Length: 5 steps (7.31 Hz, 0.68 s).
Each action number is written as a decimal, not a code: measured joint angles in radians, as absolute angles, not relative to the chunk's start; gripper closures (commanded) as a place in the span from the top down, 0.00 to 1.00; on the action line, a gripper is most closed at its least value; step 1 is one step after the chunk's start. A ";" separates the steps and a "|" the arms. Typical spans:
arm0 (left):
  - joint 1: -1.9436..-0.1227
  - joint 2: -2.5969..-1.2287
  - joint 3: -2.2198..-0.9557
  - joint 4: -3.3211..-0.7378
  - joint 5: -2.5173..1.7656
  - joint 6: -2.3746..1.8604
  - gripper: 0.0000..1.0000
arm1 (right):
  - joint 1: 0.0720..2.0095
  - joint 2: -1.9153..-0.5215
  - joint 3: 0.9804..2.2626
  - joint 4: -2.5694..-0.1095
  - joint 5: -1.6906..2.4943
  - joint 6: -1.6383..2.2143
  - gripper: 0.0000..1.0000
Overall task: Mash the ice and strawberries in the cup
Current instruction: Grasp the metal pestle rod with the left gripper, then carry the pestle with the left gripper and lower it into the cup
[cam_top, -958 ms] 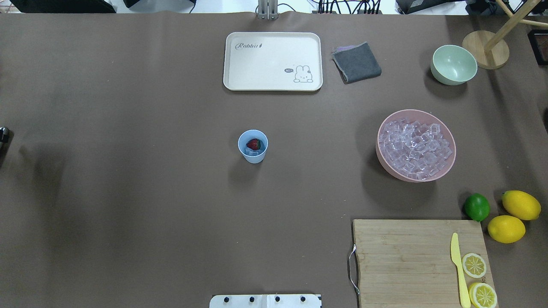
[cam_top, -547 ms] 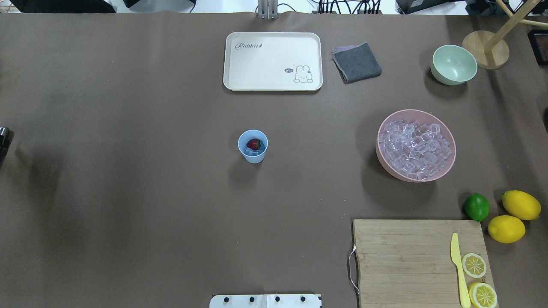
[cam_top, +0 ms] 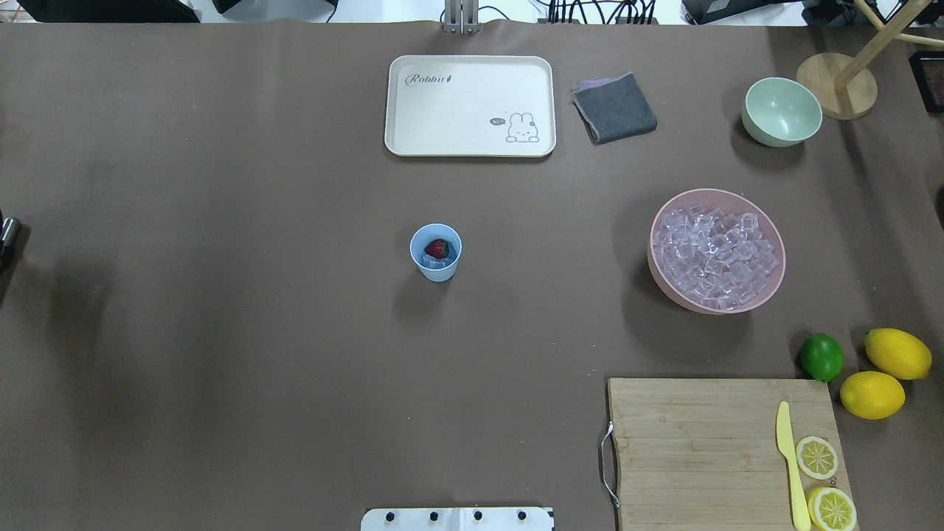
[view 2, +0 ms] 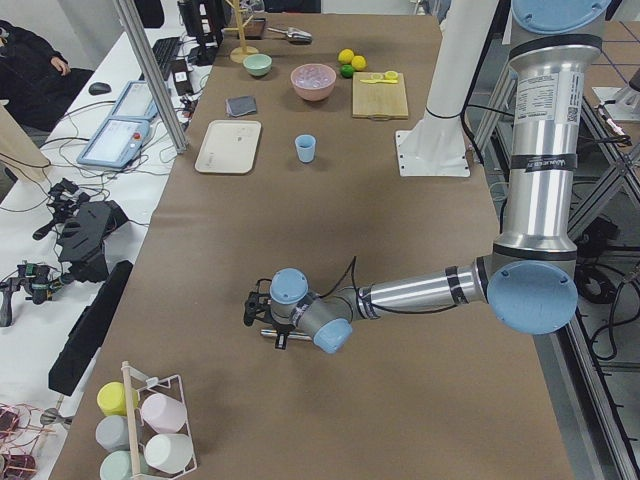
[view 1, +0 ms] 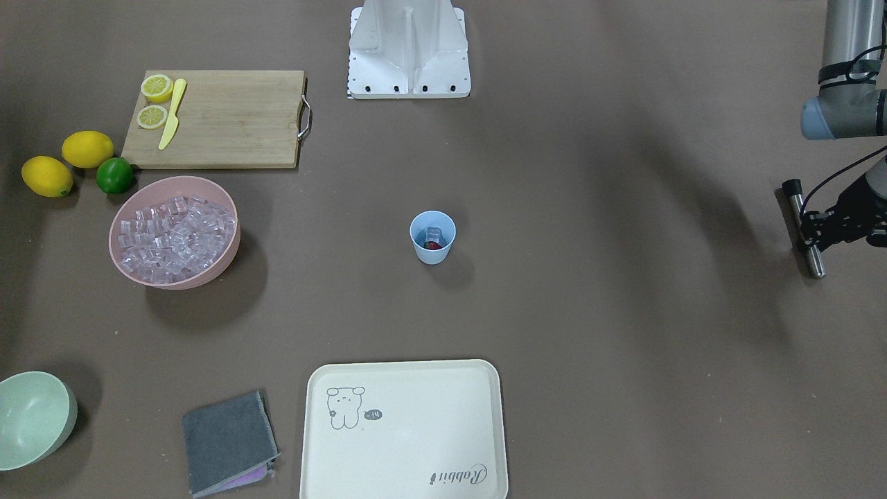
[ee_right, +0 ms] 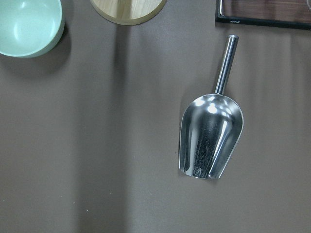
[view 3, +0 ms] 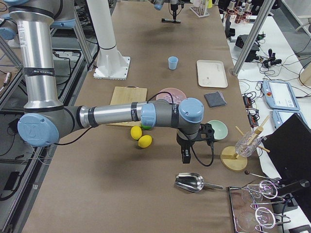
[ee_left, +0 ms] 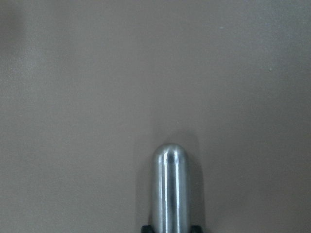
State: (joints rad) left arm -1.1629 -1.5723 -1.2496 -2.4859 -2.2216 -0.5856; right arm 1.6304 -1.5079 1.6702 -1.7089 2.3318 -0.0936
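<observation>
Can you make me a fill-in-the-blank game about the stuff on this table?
The strawberry sits inside the light-blue ____.
The pink bowl is full of ____ cubes.
The yellow knife lies on the wooden cutting ____.
The steel muddler is held by the robot's ____ gripper.
Missing words: cup, ice, board, left.

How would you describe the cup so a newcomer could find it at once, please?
Start from the cream tray at the far edge and come toward the middle. The cup stands alone there: small, light blue, holding a strawberry, unlike the wide pink bowl.
</observation>
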 measured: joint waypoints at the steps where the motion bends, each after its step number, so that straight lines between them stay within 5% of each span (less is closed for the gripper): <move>1: -1.163 -1.579 -1.283 -2.487 -2.222 -0.583 0.00 | 1.632 -1.508 1.672 -1.709 2.334 -0.094 0.99; 5: -1.164 -1.737 -1.413 -2.485 -2.354 -0.596 0.00 | 1.639 -1.510 1.687 -1.713 2.334 -0.094 0.99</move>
State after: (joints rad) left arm -1.1642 -1.7374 -1.4134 -2.4854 -2.3535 -0.5957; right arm 1.6388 -1.5099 1.6870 -1.7130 2.3336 -0.0936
